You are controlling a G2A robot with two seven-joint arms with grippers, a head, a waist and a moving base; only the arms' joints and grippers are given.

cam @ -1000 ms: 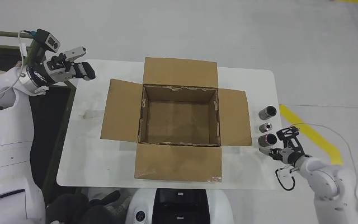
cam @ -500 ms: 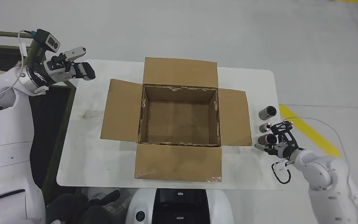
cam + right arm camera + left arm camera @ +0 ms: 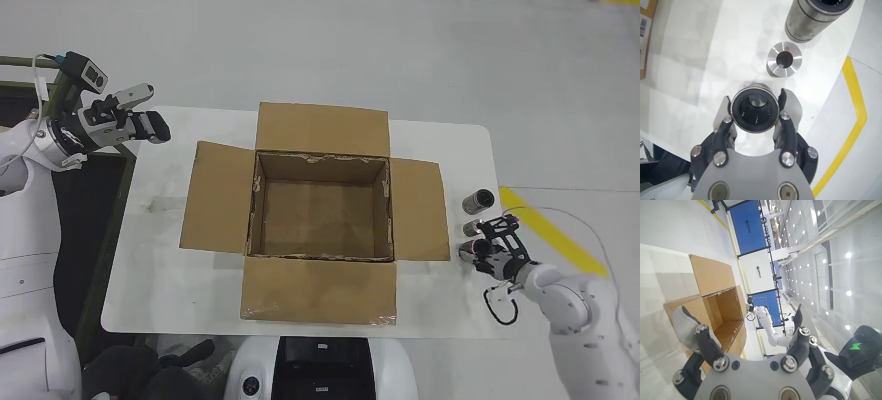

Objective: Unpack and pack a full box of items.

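Note:
An open cardboard box (image 3: 320, 128) stands in the middle of the white table (image 3: 155, 270), flaps spread and its inside bare; the left wrist view shows it too (image 3: 715, 275). Three metal cylinders stand in a row by the table's right edge: a tall bearing (image 3: 479, 201) (image 3: 814, 19), a short steel bushing (image 3: 472, 228) (image 3: 784, 59) and a black-lined bearing (image 3: 755, 111). My right gripper (image 3: 485, 252) (image 3: 755, 100) is closing on that last bearing, one finger on each side. My left gripper (image 3: 152, 112) (image 3: 740, 311) hangs open over the table's far left corner.
A dark rack (image 3: 95, 230) runs along the table's left edge. A yellow floor line (image 3: 555, 235) (image 3: 857, 106) lies just beyond the right edge. The box's right flap (image 3: 418, 210) lies close to the cylinders.
My right gripper has moved in from the table's right edge toward the box and now sits around the nearest bearing. The left arm has not moved.

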